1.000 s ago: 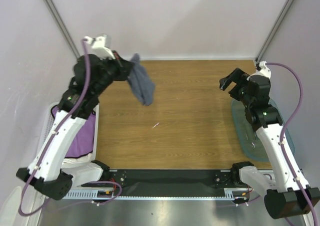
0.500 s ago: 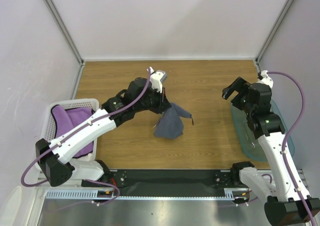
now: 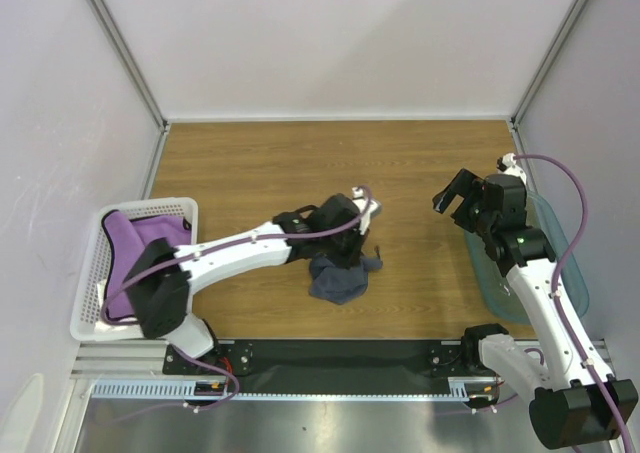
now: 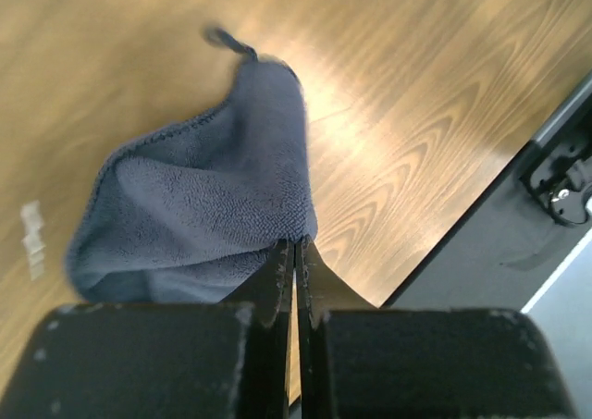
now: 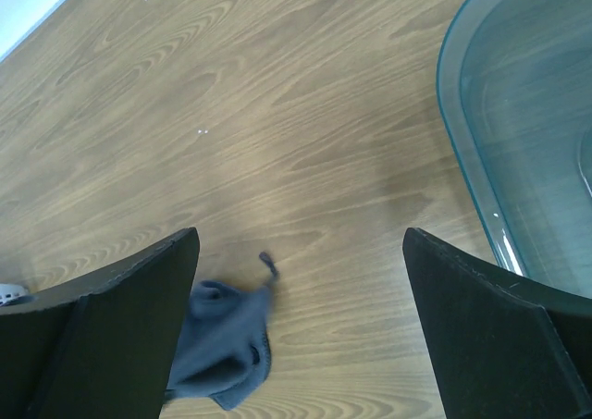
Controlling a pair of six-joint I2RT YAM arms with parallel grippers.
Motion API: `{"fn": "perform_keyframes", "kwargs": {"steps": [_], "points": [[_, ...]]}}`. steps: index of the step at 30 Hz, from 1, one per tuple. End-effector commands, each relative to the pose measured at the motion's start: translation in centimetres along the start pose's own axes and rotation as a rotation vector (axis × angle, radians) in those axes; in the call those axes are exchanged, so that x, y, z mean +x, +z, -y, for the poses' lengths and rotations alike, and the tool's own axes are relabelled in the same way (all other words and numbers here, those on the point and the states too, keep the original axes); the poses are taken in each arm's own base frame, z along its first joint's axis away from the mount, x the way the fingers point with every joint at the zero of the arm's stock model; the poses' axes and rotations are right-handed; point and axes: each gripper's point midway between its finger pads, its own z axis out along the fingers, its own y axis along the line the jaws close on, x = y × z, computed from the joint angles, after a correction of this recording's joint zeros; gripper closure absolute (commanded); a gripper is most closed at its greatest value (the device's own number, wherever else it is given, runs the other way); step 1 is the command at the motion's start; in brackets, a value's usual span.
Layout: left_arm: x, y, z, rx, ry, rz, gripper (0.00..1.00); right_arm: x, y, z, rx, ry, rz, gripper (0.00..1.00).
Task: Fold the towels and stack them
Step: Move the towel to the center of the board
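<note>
On the table (image 3: 300, 163), a crumpled towel (image 3: 338, 278) lies near centre. The basket (image 3: 88, 303) holding a second towel (image 3: 135, 243) sits at nine o'clock, and the bin (image 3: 495, 288) at three.

Left arm (image 3: 235, 253) reaches low and nearly flat from its base at the near left out toward the middle of the workspace. Its wrist is bent downward and the left gripper (image 4: 294, 245) points down, fingers pressed together, pinching an edge of the dark navy towel (image 4: 194, 197). Right arm (image 3: 540, 293) rises along the right side from its near-right base, forearm leaning away and slightly inward, and the right gripper (image 3: 455, 195) hangs in the air, tilted down and leftward, jaws spread wide with nothing between them.
</note>
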Motion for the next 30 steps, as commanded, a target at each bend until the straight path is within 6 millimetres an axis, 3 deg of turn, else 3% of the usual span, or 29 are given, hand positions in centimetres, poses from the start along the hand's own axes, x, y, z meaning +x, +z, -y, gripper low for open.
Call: {"fn": "perform_keyframes", "kwargs": {"steps": [1, 4, 6, 8, 18, 19, 22, 25, 27, 28, 30], "points": [[-4.2, 0.3, 2.9, 0.048, 0.064, 0.097, 1.0, -0.4, -0.2, -0.4, -0.015, 0.004, 0.017, 0.0], [-5.0, 0.7, 1.9, -0.024, 0.025, 0.092, 1.0, -0.5, -0.5, 0.2, 0.015, -0.003, 0.027, 0.0], [-6.0, 0.0, 0.8, -0.099, 0.032, 0.115, 1.0, -0.8, -0.7, 0.2, 0.013, -0.007, 0.042, 0.0], [-5.5, -1.1, -0.6, -0.171, 0.044, 0.104, 1.0, -0.9, -0.7, 0.0, 0.002, -0.011, 0.044, 0.01], [-5.3, -13.8, -7.1, -0.457, 0.083, 0.141, 1.0, 0.9, 0.9, -4.0, -0.128, -0.028, -0.018, 0.0], [-5.9, -15.3, -6.9, -0.456, 0.089, 0.171, 1.0, 1.1, 0.9, -4.3, -0.133, -0.02, -0.019, 0.0], [-6.1, -17.1, -6.8, -0.462, 0.128, 0.159, 1.0, 0.8, 0.9, -4.8, -0.141, -0.003, -0.002, 0.0], [-6.1, -16.3, -6.1, -0.417, 0.143, 0.125, 1.0, 0.7, 0.9, -4.6, -0.127, 0.006, 0.002, 0.0], [-5.6, -13.8, -5.5, -0.37, 0.134, 0.083, 1.0, 0.9, 0.8, -3.8, -0.086, 0.006, 0.0, 0.0], [-6.0, -12.4, -4.3, -0.292, 0.128, 0.093, 1.0, 0.9, 0.8, -3.5, -0.073, 0.007, -0.001, 0.0], [-5.0, -8.9, -3.7, -0.236, 0.096, 0.045, 1.0, 1.3, 0.7, -2.3, -0.015, 0.01, -0.007, 0.0]]}}
